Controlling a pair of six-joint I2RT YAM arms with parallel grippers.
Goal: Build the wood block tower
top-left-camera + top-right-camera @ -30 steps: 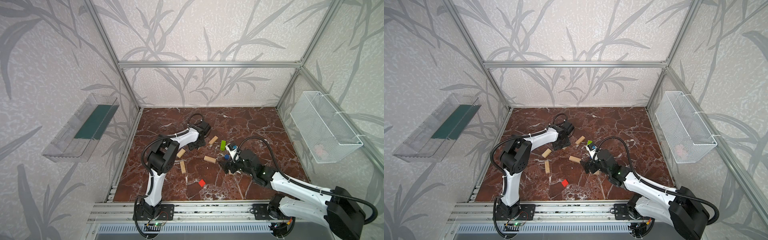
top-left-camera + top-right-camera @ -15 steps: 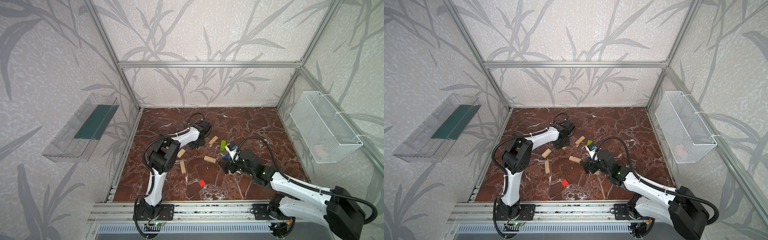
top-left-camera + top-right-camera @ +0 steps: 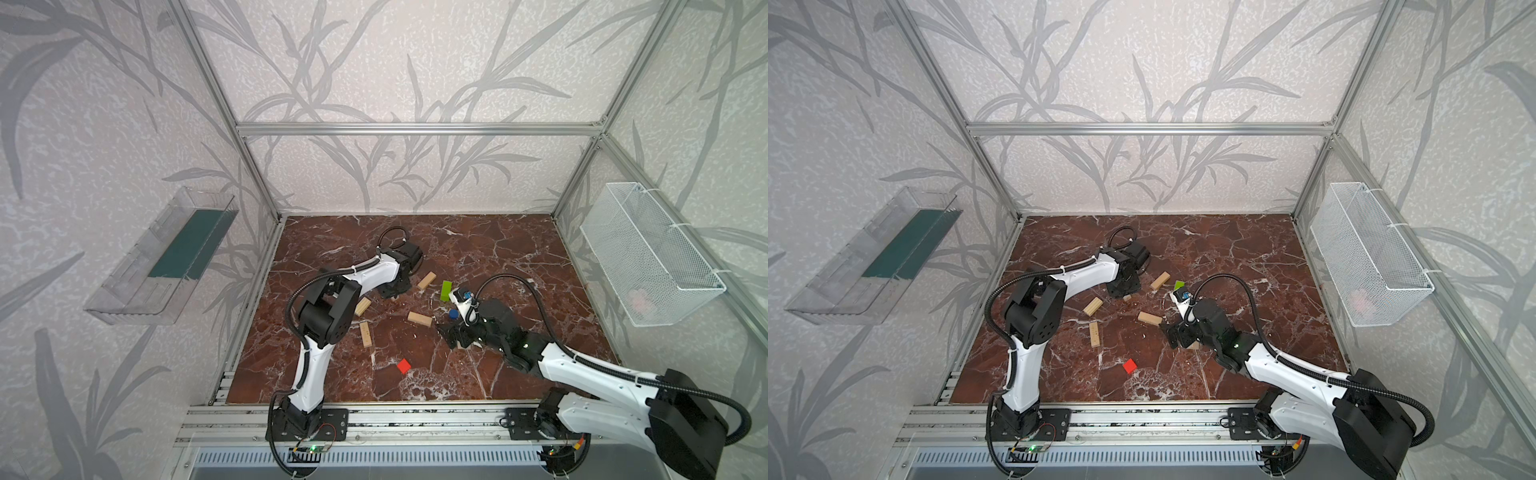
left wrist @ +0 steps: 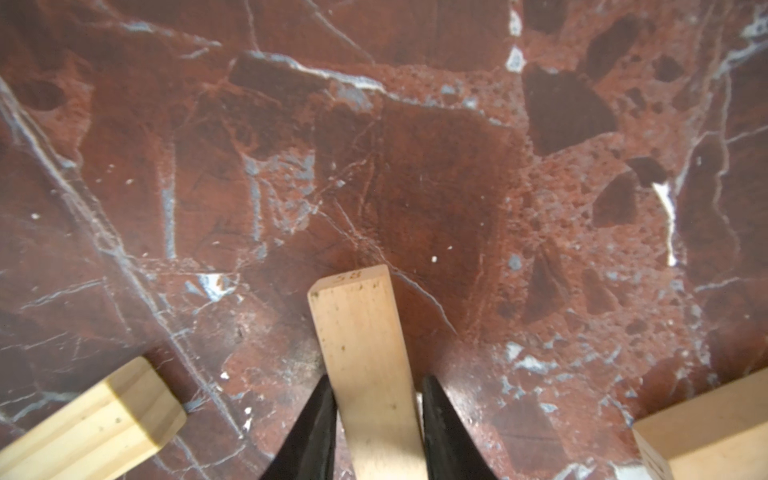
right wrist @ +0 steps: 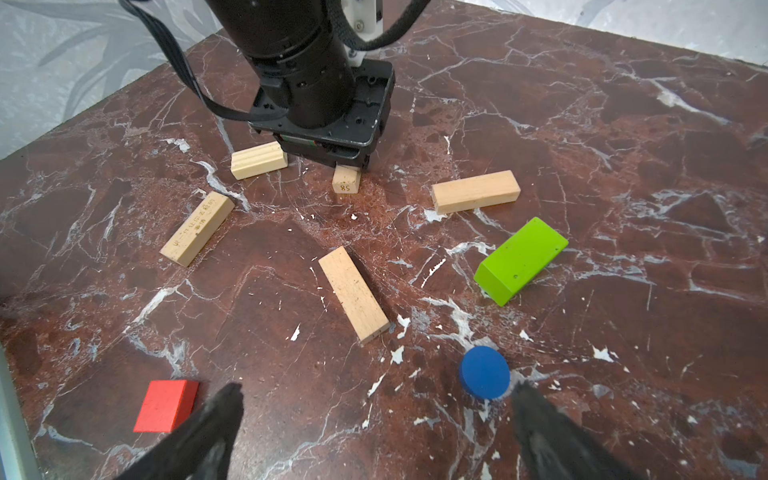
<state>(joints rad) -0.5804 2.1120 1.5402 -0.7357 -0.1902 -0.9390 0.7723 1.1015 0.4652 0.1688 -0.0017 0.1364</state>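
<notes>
**Left hand clamps a plank; blocks lie scattered**

All the blocks lie singly on the dark red marble surface (image 3: 498,257), and places here are given from the middle plank (image 3: 420,318), which lies flat near the centre.

Nearest the front edge, closer than the middle plank and slightly to its left, sits the red cube (image 3: 403,366). Nearer and to the right of the middle plank, the right hand (image 5: 378,390) hangs low with its fingers spread wide and nothing between them. A pale piece (image 3: 1192,345) shows just under it, but its shape cannot be told. The blue round piece (image 5: 485,372) stands just right of the middle plank.

To its left lie two planks: the printed plank (image 5: 197,228) a little nearer, the ridged plank (image 5: 258,160) a little farther. Beyond it to the right is the lime-green oblong (image 3: 446,290), and straight beyond is the far plank (image 3: 427,280).

Beyond and left, the left hand (image 4: 376,386) is closed on the stamped plank (image 4: 361,340), with a finger pressed to each long side.
</notes>
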